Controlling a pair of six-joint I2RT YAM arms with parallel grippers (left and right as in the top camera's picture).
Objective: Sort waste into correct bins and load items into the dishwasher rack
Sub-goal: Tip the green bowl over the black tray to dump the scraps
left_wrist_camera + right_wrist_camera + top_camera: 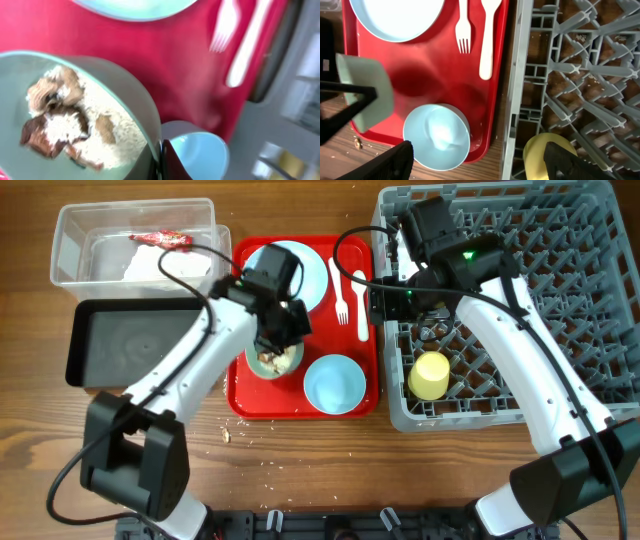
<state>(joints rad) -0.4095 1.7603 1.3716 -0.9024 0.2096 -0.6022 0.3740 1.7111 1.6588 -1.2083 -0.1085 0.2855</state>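
bowl with scraps (131,95): pale green, tilted over the left half of the red tray (240,398), brown food scraps (65,120) and rice inside.
left claw (161,162): clamped narrow on that bowl's rim, one finger inside, one outside.
right claw (480,162): spread wide and holding nothing, above the seam between red tray and dishwasher rack (560,280).
empty bowl (334,383): pale blue, upright at the tray's front right corner.
plate (312,272): at the tray's back, partly under the left arm.
fork (340,295), spoon (361,300): white, side by side along the tray's right edge.
yellow cup (431,376): in the rack's front left part.
clear tub (72,240): back left on the bench (40,430), holding the red snack wrapper (160,240) and white napkin (140,266).
black tray (130,345): just in front of the tub.
crumbs (228,435): scattered on the bench in front of the red tray.
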